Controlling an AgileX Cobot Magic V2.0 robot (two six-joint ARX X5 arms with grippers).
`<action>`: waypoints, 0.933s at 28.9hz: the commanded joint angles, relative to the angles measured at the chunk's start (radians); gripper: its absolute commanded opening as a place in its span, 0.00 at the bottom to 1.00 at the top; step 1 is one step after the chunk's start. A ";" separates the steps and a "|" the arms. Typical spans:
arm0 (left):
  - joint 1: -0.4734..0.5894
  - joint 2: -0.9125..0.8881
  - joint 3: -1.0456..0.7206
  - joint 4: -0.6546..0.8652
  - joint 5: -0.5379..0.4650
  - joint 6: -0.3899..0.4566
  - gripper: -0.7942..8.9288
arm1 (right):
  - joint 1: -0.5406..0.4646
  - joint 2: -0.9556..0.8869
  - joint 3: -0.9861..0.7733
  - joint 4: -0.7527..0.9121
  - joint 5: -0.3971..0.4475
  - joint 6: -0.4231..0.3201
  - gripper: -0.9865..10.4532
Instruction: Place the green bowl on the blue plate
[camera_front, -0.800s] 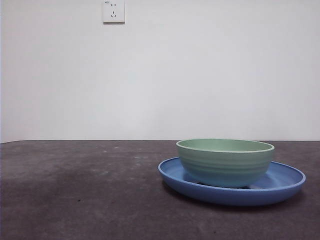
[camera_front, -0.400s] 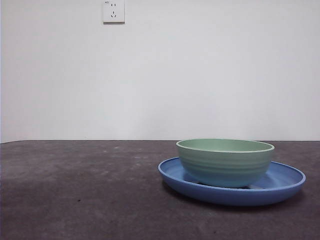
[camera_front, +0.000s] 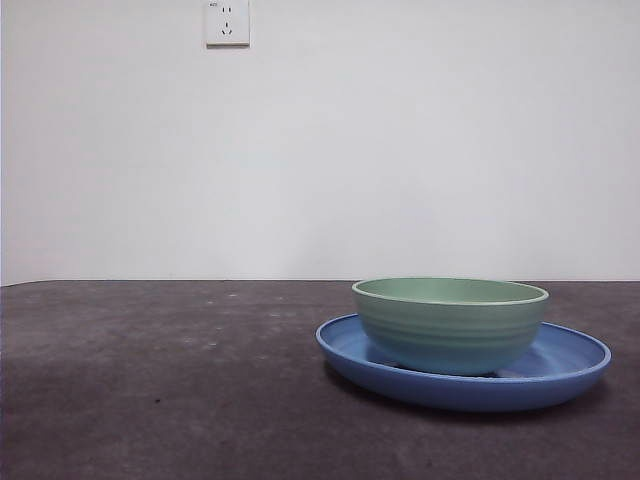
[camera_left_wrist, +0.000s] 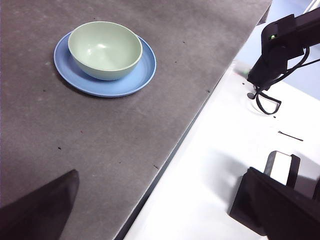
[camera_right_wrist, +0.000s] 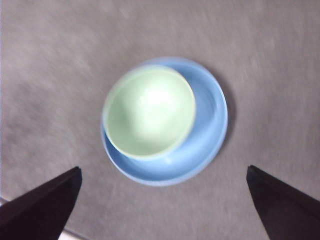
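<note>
White wall with a socket (camera_front: 227, 22), dark grey table (camera_front: 150, 380). Front view: green bowl (camera_front: 450, 325) sat upright inside the blue plate (camera_front: 560, 375), off-centre toward one rim; nothing differed from a second earlier. Left wrist view: left gripper (camera_left_wrist: 165, 210) far off at the table edge, jaws spread, empty. Right wrist view, blurred: right gripper (camera_right_wrist: 165, 210) high above the bowl, jaws wide, empty, nearer arm. Placement looked done.

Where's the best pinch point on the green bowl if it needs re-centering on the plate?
Grip the green bowl by its thin upright rim, coming from above, one jaw inside and one outside. It sits off-center on the blue plate. On the widest exposed side, an outside jaw likely has most room. The right pincer is open overhead.
</note>
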 joint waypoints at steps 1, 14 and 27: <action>-0.006 0.005 0.011 0.005 0.009 0.001 0.75 | -0.018 0.081 0.017 -0.030 0.003 0.016 0.62; -0.006 0.005 0.011 0.005 0.009 0.001 0.75 | -0.184 0.428 0.017 0.072 -0.138 -0.129 0.55; -0.006 0.005 0.011 0.005 0.009 0.001 0.75 | -0.290 0.709 0.017 0.200 -0.310 -0.266 0.41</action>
